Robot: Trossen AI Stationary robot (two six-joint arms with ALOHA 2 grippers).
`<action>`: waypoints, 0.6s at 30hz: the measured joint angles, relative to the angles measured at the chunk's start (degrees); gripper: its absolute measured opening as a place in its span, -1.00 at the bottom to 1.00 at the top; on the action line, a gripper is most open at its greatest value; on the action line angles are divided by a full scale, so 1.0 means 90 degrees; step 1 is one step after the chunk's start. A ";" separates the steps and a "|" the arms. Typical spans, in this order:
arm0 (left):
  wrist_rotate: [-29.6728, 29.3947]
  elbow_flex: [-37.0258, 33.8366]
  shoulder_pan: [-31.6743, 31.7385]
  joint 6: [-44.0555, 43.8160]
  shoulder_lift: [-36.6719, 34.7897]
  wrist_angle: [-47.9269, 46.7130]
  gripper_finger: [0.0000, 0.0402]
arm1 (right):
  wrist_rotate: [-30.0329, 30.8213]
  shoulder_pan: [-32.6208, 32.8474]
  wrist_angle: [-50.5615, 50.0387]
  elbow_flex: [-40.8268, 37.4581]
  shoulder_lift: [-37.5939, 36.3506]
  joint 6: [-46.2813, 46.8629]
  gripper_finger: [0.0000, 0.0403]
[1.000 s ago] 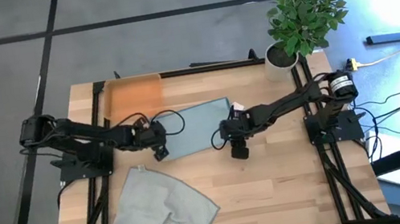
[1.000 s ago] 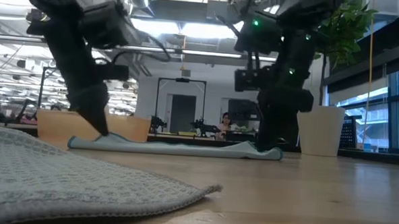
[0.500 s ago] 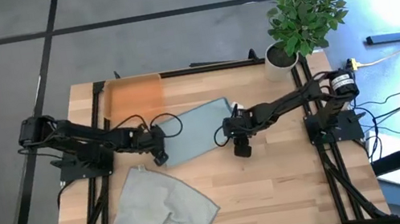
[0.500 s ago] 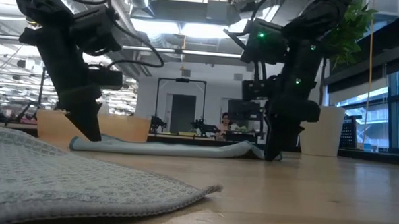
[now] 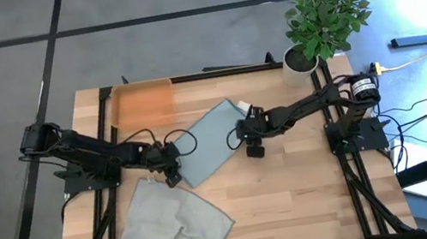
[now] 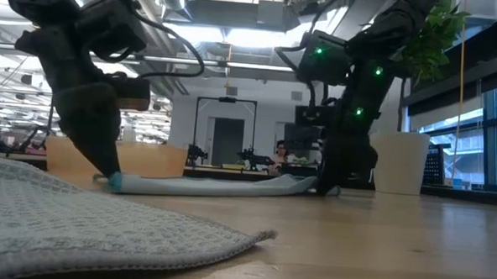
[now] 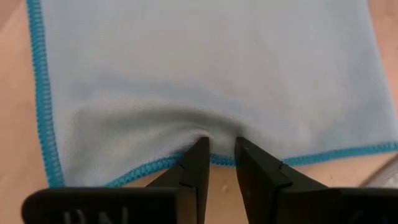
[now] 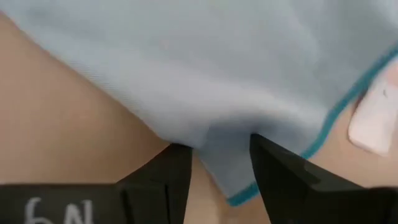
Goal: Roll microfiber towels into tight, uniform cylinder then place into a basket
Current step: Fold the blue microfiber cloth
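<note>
stretching teal towel point(image 5: 210, 140) between left hand point(image 5: 170, 161), right hand point(image 5: 247, 131)

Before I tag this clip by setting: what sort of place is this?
Probably a robotics lab or open workshop: a wooden table in a black frame, exposed ceiling lights, more robot arms on benches behind.

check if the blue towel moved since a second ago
Yes. In the high view the blue towel has swung round: its left end is farther from the orange basket, nearer the grey towel.
</note>
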 joint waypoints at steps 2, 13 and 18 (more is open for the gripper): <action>-0.0007 0.0000 -0.0065 -0.0101 0.0000 0.0006 -0.65 | 0.0368 -0.0054 0.0024 0.0000 0.0000 -0.0116 -0.19; -0.0051 0.0193 -0.0332 -0.0062 0.0002 0.0081 -0.65 | 0.0786 -0.0273 0.0028 0.0000 -0.0041 -0.0139 -0.19; -0.0060 0.0542 -0.0297 0.0536 0.0002 0.0050 -0.65 | 0.0759 -0.0144 -0.0056 0.0010 -0.0276 -0.0129 -0.19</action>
